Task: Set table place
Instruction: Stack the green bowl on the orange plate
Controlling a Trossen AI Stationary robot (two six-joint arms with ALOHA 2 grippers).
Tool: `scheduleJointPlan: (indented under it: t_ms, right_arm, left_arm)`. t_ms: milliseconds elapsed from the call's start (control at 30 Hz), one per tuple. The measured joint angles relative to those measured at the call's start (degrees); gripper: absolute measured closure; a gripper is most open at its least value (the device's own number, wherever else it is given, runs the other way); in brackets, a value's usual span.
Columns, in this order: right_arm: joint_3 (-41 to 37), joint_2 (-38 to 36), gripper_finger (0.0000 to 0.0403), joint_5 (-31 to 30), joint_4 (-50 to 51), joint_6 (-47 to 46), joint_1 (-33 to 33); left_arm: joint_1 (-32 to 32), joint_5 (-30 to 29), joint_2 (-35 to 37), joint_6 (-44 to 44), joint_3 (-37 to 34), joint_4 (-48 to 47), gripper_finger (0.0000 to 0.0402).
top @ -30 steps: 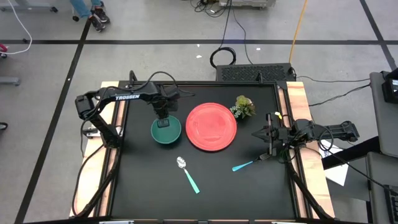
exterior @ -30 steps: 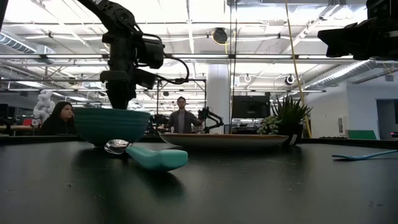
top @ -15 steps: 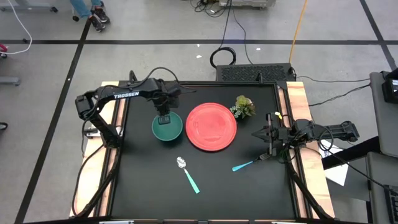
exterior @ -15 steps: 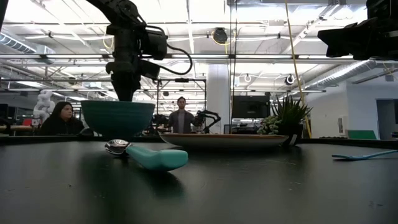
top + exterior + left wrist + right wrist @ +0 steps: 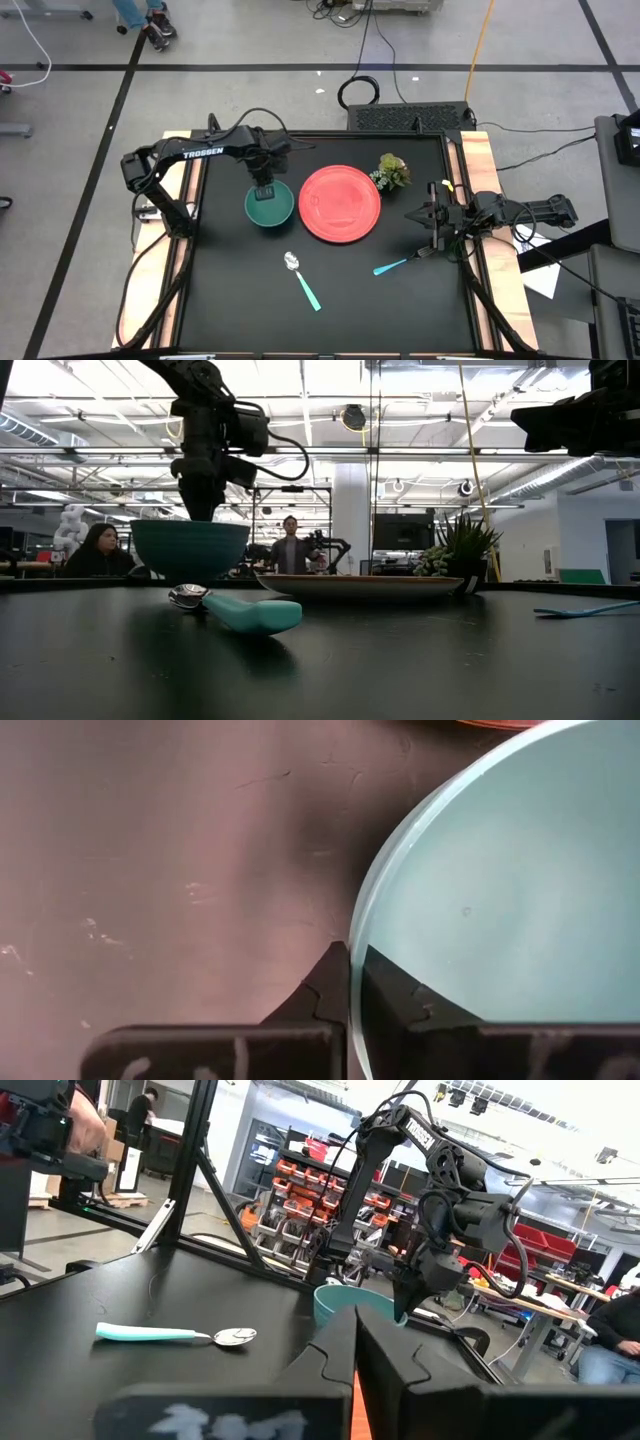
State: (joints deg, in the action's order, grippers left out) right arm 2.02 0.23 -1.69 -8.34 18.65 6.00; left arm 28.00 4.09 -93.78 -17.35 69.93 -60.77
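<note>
High view: the table [image 5: 240, 300] has a black top, and the red plate [image 5: 340, 203] lies flat a little above its middle. Just beside the plate, at its 9 o'clock, sits a small teal bowl [image 5: 269, 205]. The left gripper [image 5: 264, 190] is at the bowl's rim, at the bowl's 12 o'clock. In the left wrist view the two fingers [image 5: 330, 985] are pinched tight on the thin edge of the bowl [image 5: 500, 880], one inside and one outside. In the low view the bowl [image 5: 190, 550] looks lifted a bit off the table, hanging from that gripper [image 5: 198, 510].

A little plant [image 5: 391, 171] stands near the plate's 2 o'clock. A spoon [image 5: 301, 279] with a teal handle lies at the plate's 7 o'clock, well apart from it. A teal fork [image 5: 393, 265] lies at the plate's 5 o'clock.

The right gripper [image 5: 412, 215] waits at the plate's 3 o'clock, near the table's right side. Its fingers [image 5: 330, 1350] are squeezed together with nothing in them.

Two people [image 5: 95, 550] show in the room behind the table.
</note>
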Motion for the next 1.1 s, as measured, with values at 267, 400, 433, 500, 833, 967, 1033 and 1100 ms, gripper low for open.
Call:
scheduleJointPlan:
  t_ms: [267, 400, 433, 500, 833, 967, 1033, 1100]
  right_arm:
    - [0.0, 0.0, 0.0403, 0.0, 0.0, 0.0, 0.0]
    - [0.0, 0.0, 0.0403, 0.0, 0.0, 0.0, 0.0]
    - [0.0, 0.0, 0.0403, 0.0, 0.0, 0.0, 0.0]
    - [0.0, 0.0, 0.0403, 0.0, 0.0, 0.0, 0.0]
    - [0.0, 0.0, 0.0403, 0.0, 0.0, -0.2, 0.0]
    - [0.0, 0.0, 0.0403, 0.0, 0.0, -1.4, 0.0]
    - [0.0, 0.0, 0.0403, 0.0, 0.0, -1.4, 0.0]
    - [0.0, 0.0, 0.0403, 0.0, 0.0, -1.5, 0.0]
  left_arm:
    - [-0.1, 1.4, 0.1, 0.1, 0.0, -2.6, 0.0391]
    - [-0.1, 1.4, 0.1, 0.1, 0.1, -2.6, 0.0387]
    - [-0.1, 1.4, 0.1, 0.0, 0.3, -2.8, 0.039]
    - [-0.2, 1.4, 0.1, -0.1, 1.6, -3.3, 0.0395]
    - [-2.3, 2.1, 0.2, -0.2, 10.7, -5.4, 0.0395]
    - [-2.7, 2.1, 0.2, -0.1, 11.0, -5.6, 0.0386]
    - [-2.8, 2.1, 0.2, 0.3, 11.0, -5.5, 0.0389]
    - [-2.7, 2.0, 0.2, 0.6, 11.0, -5.6, 0.0395]
